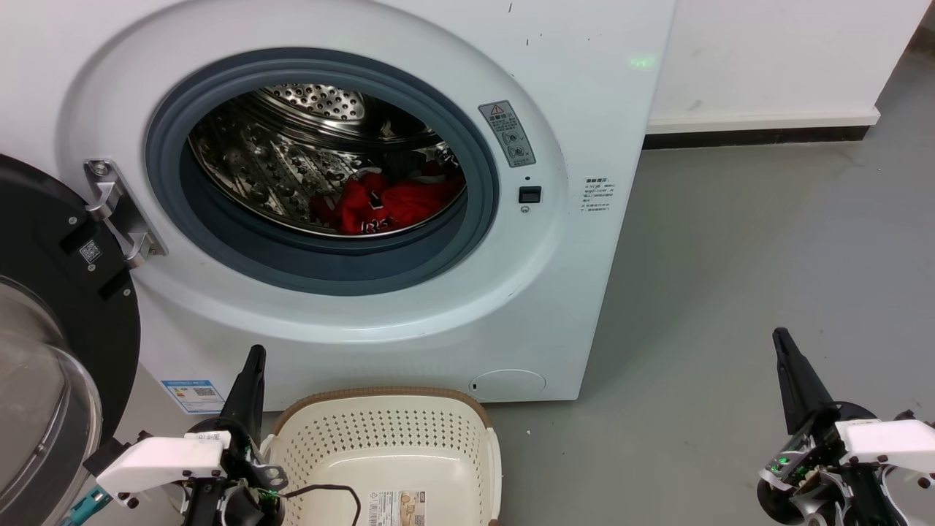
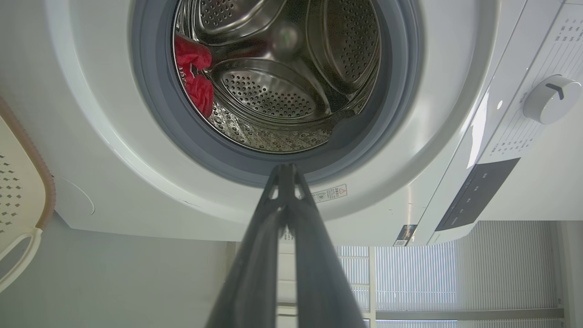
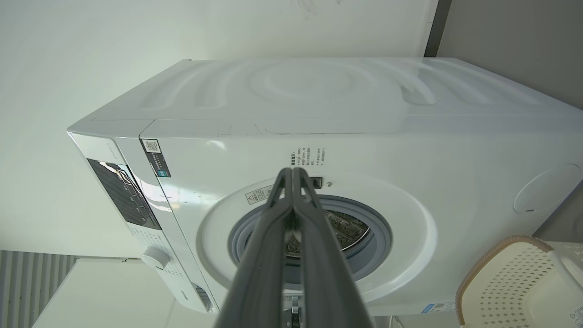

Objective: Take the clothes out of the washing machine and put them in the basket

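Idling empty, left jaws and right jaws are pinched closed at 7 and 4 o'clock; basket (image 1: 380, 431) waits at 6 under the porthole (image 1: 321, 272), likely for short drops; clothes (image 1: 394, 204) sit in washing machine (image 1: 584, 109) drum (image 1: 277, 161) at 12.

Glossy white washing machine (image 1: 584, 109); shiny perforated steel drum (image 1: 292, 161) inside, soft red cloth clothes (image 1: 387, 204); matt cream plastic basket (image 1: 380, 431) before it; smooth grey floor (image 1: 730, 292).
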### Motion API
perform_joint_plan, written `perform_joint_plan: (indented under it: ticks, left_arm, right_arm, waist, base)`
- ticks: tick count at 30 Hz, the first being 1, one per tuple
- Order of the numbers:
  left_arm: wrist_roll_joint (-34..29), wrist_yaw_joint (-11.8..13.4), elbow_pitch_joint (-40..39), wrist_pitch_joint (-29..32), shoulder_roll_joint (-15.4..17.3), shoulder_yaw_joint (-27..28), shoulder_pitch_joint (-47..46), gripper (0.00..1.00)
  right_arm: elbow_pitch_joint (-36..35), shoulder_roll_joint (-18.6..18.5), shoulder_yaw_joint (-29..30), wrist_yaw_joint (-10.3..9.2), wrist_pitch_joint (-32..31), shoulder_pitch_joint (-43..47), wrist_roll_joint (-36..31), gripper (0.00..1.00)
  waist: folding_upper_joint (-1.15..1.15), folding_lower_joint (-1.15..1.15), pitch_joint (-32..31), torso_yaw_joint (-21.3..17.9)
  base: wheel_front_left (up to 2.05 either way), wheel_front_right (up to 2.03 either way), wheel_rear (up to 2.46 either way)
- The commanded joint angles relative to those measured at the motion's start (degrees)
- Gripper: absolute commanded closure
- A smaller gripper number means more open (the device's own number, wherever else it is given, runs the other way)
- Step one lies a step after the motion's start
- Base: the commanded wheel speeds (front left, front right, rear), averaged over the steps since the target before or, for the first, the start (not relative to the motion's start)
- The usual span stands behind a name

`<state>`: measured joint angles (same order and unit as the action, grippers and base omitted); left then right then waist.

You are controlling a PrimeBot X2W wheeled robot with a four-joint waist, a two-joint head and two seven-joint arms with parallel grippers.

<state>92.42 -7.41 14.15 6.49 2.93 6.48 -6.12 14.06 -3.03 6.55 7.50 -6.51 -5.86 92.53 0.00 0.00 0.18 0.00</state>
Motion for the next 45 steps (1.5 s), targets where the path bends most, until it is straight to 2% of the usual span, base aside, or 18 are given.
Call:
perform_joint_plan:
  ticks: [1, 40, 41, 45]
  left_arm:
    - [0.0, -0.2, -0.1, 0.2, -0.1, 0.2, -0.3, 1.0]
    - [0.0, -0.2, -0.1, 0.2, -0.1, 0.2, -0.3, 1.0]
    - [0.0, 0.0, 0.0, 0.0, 0.0, 0.0, 0.0, 0.0]
    - [-0.1, 0.0, 0.5, -0.5, 0.0, -0.5, 0.4, 0.0]
  right_arm:
    - [0.1, 0.2, 0.0, -0.02, 0.0, -0.7, -0.3, 1.0]
    - [0.1, 0.2, 0.0, -0.02, 0.0, -0.7, -0.3, 1.0]
    - [0.0, 0.0, 0.0, 0.0, 0.0, 0.0, 0.0, 0.0]
    - [0.3, 0.0, -0.4, 0.0, 0.6, 0.6, 0.2, 0.0]
  waist:
    - [0.0, 0.0, 0.0, 0.0]
    - [0.0, 0.0, 0.0, 0.0]
    - [0.0, 0.0, 0.0, 0.0]
    - [0.0, 0.0, 0.0, 0.0]
  base:
    - [0.0, 0.0, 0.0]
    - [0.0, 0.0, 0.0]
    - [0.0, 0.0, 0.0]
    - [0.0, 0.0, 0.0]
